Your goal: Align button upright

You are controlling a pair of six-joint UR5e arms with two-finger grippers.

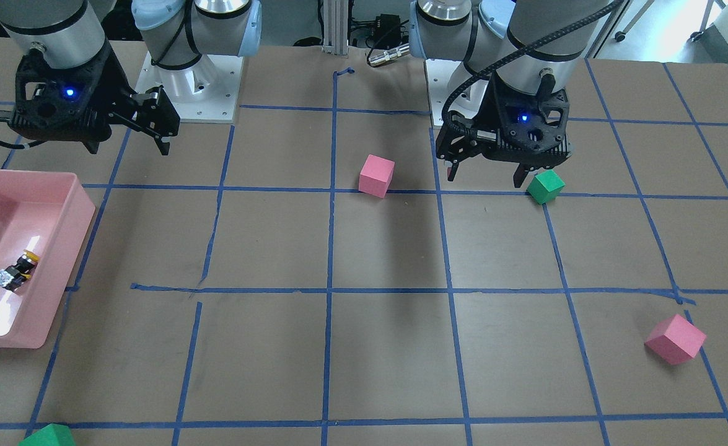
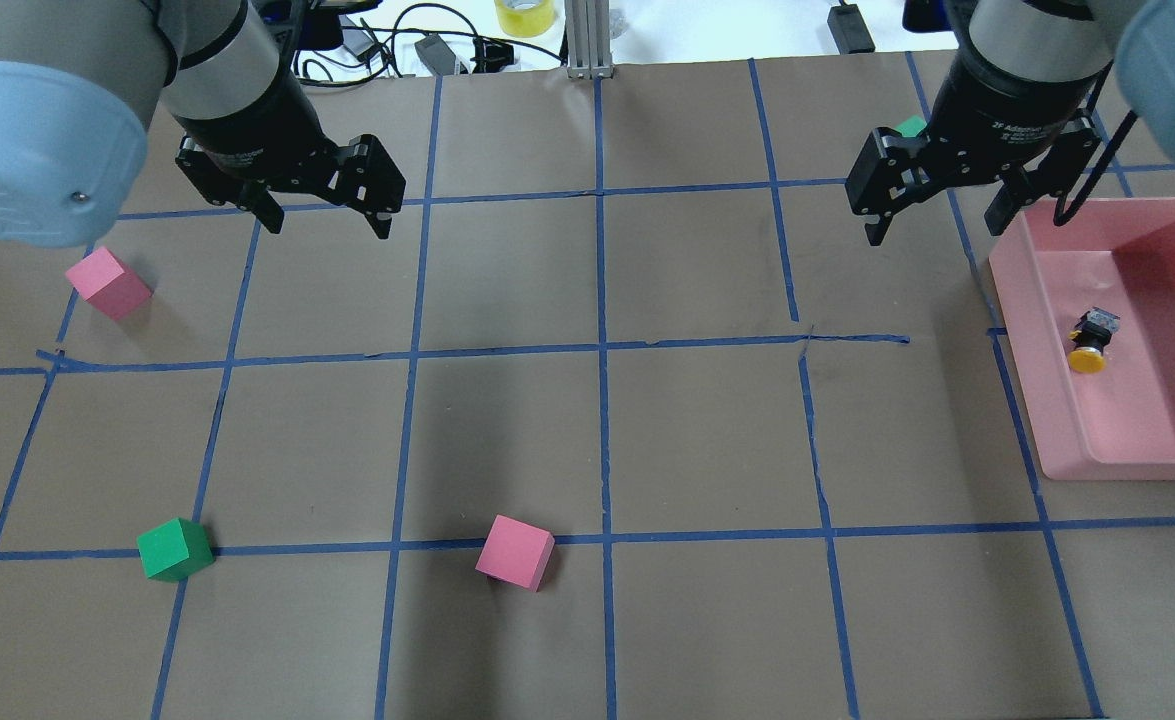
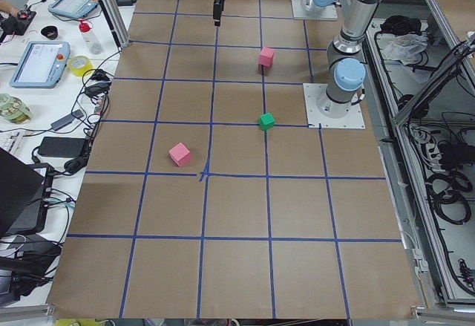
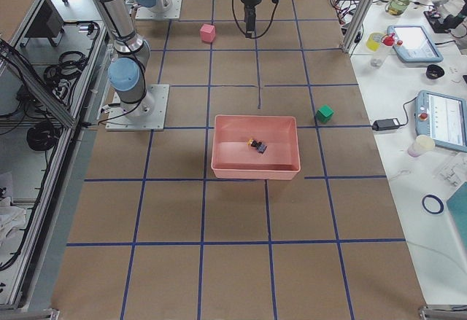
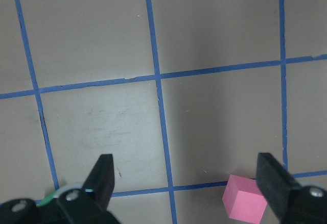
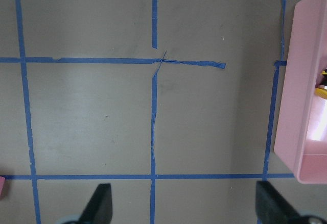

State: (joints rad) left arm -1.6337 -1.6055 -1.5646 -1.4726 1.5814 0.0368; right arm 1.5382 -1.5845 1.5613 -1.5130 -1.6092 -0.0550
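Front view: the button (image 1: pixel 20 271) lies on its side in the tray (image 1: pixel 85 210) — small, light, hard, likely to roll. Overhead: the right gripper (image 2: pixel 935 228) hangs just beside the tray, jaws apart — the left gripper (image 2: pixel 327 225) also open, but far from the tray. Probably best pinched across its black body.

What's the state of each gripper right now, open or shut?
Left gripper: open, holding nothing.
Right gripper: open, holding nothing.
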